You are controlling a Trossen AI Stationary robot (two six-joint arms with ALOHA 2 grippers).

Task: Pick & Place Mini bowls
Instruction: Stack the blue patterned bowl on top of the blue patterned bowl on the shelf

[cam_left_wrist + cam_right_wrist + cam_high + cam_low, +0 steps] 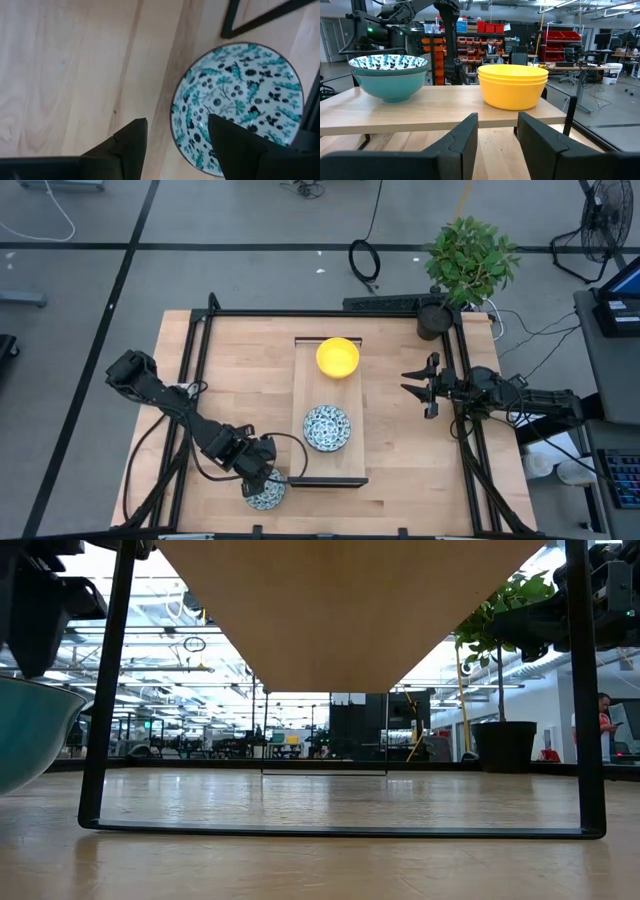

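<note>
**Patterned bowl under left gripper**

Blue-green patterned bowl (pixel 239 107) sits on the table near the tray's (pixel 300 380) front left corner. Left gripper (pixel 262 478) is spread above it, one finger (pixel 235 145) over the bowl's inside, one outside the rim; contact cannot be told. Right gripper (pixel 420 386) waits released beside the tray, which carries stacked yellow bowls (pixel 338 357) and patterned bowls (pixel 327 428).

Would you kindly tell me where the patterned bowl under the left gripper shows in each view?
High view: patterned bowl at the near table edge, under the left gripper.
Low view: teal side at far left.
Left wrist view: centre-right.
Right wrist view: not identifiable.
Shared landmark: black frame.
</note>
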